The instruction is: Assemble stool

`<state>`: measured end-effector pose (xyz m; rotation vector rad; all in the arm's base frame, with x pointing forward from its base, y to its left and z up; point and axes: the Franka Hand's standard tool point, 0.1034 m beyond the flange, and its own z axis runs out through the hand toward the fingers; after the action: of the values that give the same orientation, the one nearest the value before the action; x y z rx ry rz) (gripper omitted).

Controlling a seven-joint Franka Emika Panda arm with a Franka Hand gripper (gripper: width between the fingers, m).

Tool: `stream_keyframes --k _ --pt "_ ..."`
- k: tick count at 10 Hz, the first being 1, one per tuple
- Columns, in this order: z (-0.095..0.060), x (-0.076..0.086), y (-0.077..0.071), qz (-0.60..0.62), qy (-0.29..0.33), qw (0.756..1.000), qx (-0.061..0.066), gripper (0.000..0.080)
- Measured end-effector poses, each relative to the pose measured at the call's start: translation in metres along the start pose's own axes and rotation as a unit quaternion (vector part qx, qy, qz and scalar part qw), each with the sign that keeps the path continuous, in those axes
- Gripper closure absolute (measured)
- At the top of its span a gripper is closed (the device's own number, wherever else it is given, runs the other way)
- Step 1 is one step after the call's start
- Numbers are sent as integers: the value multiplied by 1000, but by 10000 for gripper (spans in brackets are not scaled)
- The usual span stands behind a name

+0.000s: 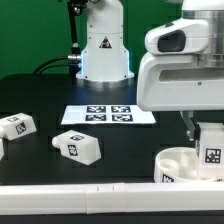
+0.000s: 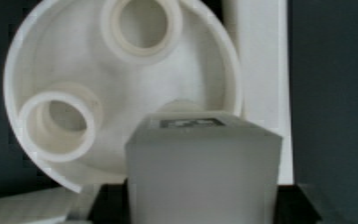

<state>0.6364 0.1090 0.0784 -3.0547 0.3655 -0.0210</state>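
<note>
The seat [image 1: 172, 160] lies sockets-up at the front edge of the surface [image 1: 40, 165], toward the exterior view's right corner. One leg [image 1: 212, 152] stands upright over it, clamped in the pincer [image 1: 208, 136]. The step in hand looks like seating that leg, so next it should turn in its socket [image 2: 55, 122] to screw in (a second leg [image 1: 78, 146] and a third leg [image 1: 18, 127] lie near the marker board [image 1: 108, 115])

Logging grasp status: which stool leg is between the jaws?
The upright leg by the seat, exterior view's right; the two loose legs lie leftward, untouched.
</note>
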Motion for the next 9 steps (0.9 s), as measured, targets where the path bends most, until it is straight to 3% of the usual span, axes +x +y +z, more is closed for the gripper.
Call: stream_keyframes --k 2,4,7,9 --pt "0 0 -1 68 0 998 1 463" --pt "0 -1 -3 226 1 974 10 463" --pt "1 -6 -3 356 19 933 49 463" --pt "1 -7 -5 406 10 912 53 463"
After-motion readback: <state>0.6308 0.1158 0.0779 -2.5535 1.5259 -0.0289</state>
